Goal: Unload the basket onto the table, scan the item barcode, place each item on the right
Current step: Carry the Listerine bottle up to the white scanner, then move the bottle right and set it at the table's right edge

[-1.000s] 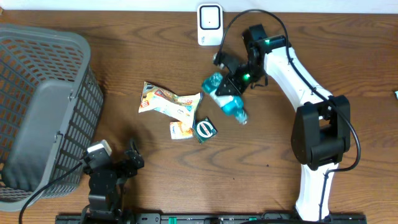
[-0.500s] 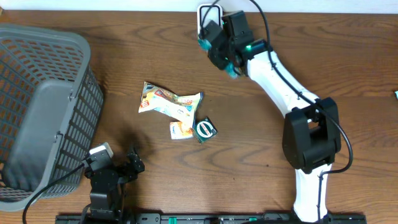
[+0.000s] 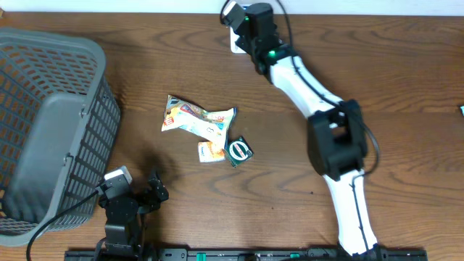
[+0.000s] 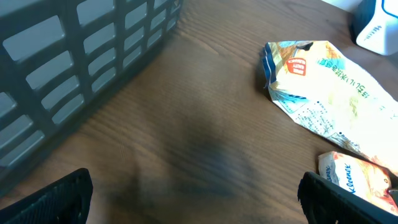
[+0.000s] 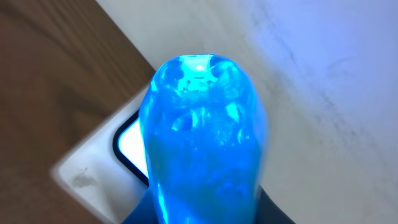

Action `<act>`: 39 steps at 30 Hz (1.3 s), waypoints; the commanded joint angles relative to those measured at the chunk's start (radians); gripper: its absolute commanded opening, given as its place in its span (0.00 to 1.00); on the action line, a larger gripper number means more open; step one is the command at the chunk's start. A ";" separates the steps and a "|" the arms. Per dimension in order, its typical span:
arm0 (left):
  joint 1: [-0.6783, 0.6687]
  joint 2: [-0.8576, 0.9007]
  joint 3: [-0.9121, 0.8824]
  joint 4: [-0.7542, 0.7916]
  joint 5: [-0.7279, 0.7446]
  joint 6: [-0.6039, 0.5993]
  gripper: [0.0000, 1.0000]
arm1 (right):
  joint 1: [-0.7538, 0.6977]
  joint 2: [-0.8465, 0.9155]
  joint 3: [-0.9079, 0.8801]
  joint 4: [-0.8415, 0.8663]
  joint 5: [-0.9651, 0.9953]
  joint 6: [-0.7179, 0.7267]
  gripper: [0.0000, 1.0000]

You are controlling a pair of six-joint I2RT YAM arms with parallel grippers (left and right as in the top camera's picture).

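Far left: grey slatted basket (image 3: pixel 51 123) against the left edge of the wooden bench (image 3: pixel 413 80), reaching almost from rear to front.

Front left, just beside the basket's near corner: left hand (image 3: pixel 138 197), fingers spread wide with nothing between them, low over bare wood.

Centre: crumpled snack packet (image 3: pixel 197 118), with a small orange sachet (image 3: pixel 211 151) and a dark green sachet (image 3: pixel 239 149) side by side just in front of it. Open wood all around this cluster, widest toward the front and the right edge.

Rear centre, at the bench's back edge: white scanner (image 5: pixel 93 165), largely covered from above by the right hand (image 3: pixel 250 29).

Right hand pinching a blue translucent bottle (image 5: pixel 202 143), held off the bench right over the scanner. In the wrist view, bottle's far end overlapping the scanner's face. Gripping fingers barely visible at the lower frame edge.
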 commanded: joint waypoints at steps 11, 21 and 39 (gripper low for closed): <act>0.001 -0.005 -0.011 -0.011 -0.010 -0.009 0.98 | 0.066 0.088 0.229 -0.010 0.219 -0.143 0.01; 0.001 -0.005 -0.011 -0.011 -0.010 -0.009 0.98 | 0.030 -0.065 0.229 -0.334 0.371 0.032 0.01; 0.001 -0.005 -0.011 -0.011 -0.010 -0.009 0.98 | -0.508 -0.164 0.065 -0.874 0.434 0.333 0.01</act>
